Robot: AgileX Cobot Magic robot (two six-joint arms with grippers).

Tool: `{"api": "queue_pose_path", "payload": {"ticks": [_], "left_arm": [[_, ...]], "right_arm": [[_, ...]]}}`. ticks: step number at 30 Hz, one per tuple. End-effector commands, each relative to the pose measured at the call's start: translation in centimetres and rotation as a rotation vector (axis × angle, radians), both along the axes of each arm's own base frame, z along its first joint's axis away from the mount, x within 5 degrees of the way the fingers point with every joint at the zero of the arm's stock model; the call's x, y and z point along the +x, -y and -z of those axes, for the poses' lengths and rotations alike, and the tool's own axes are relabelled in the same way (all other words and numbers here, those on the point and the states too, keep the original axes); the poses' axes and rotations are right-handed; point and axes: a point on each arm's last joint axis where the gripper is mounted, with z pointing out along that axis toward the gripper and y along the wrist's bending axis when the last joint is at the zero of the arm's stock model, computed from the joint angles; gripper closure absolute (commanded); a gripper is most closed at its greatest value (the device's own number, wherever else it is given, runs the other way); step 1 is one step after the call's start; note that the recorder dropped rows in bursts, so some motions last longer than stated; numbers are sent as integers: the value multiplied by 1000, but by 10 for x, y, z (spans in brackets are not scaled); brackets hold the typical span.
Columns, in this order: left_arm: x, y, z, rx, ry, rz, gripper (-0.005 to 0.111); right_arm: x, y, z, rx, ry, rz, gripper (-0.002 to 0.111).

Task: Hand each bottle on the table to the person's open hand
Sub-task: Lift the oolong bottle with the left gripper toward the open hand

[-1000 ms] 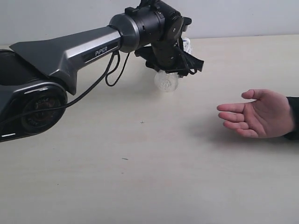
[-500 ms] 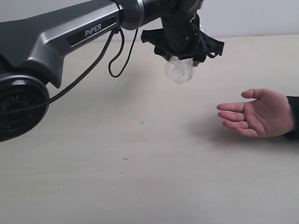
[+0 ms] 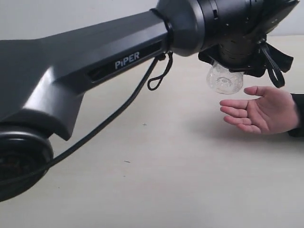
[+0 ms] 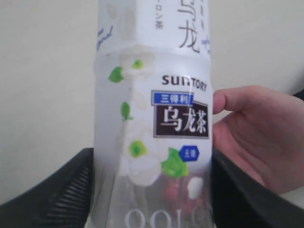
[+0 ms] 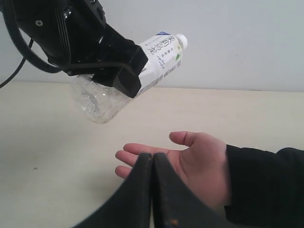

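Left claw [image 5: 119,71] around slanted bottle [image 5: 157,51], cap high

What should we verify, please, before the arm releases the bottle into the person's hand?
1. The left end effector grips the bottle: ok, it clamps it from both sides.
2. The person's open hand is palm up and empty: ok.
3. The bottle is over that hand: ok, it hangs in the air above the fingers.
4. The cap is on: ok.
5. The right end effector is clear of the handover: cannot tell; it is shut and empty, and unseen in the exterior view.
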Motion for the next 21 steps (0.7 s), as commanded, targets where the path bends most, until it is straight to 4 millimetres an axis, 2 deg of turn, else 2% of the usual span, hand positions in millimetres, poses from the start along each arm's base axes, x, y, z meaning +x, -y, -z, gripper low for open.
{"api": "queue_pose_path", "payload": {"ticks": [1,7,11,14,16,17,21], "left_arm": [[-10,3,-8,-12,22,-6,107],[-19,2,-11,28,8,3,107],[-26,-12,-32,67,17,16,107],[-39,-24,-48,66,60,40,107],[-48,-27,-51,30,79,55,107],[-52,-30,-50,-21,81,62,107],[-66,-53,-24,-192,87,65,107]], "right_arm": [[0,0,0,0,11,-2,108],[0,0,0,0,11,-2,108],[0,0,0,0,11,-2,108],[0,0,0,0,11,-2,108],[0,0,0,0,11,-2,108],[0,0,0,0,11,-2,108],[0,0,0,0,11,-2,108]]}}
